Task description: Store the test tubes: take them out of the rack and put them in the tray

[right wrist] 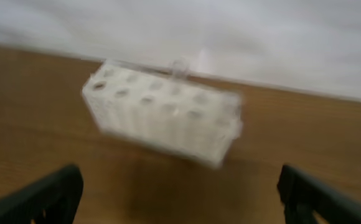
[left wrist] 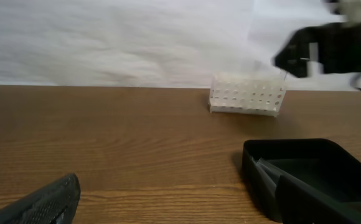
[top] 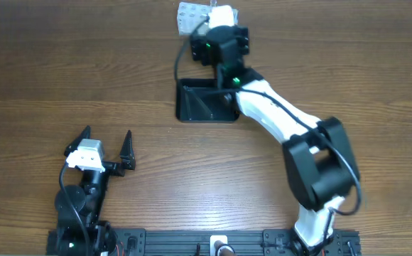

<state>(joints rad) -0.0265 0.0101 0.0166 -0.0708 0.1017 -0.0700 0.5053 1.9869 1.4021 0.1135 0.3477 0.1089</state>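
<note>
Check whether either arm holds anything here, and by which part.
Nothing is held. The left gripper stands open over the brown wooden table; the right gripper is open too, the white plastic test tube rack ahead of it, untouched.

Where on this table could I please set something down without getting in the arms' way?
The bare table left of the tray and rack, beyond the left gripper, is free; so is the far right corner. Crowded: where the right gripper hangs by the rack.

Left pincer (top: 107, 135) splayed, right pincer (right wrist: 180, 196) splayed, outstretched
</note>
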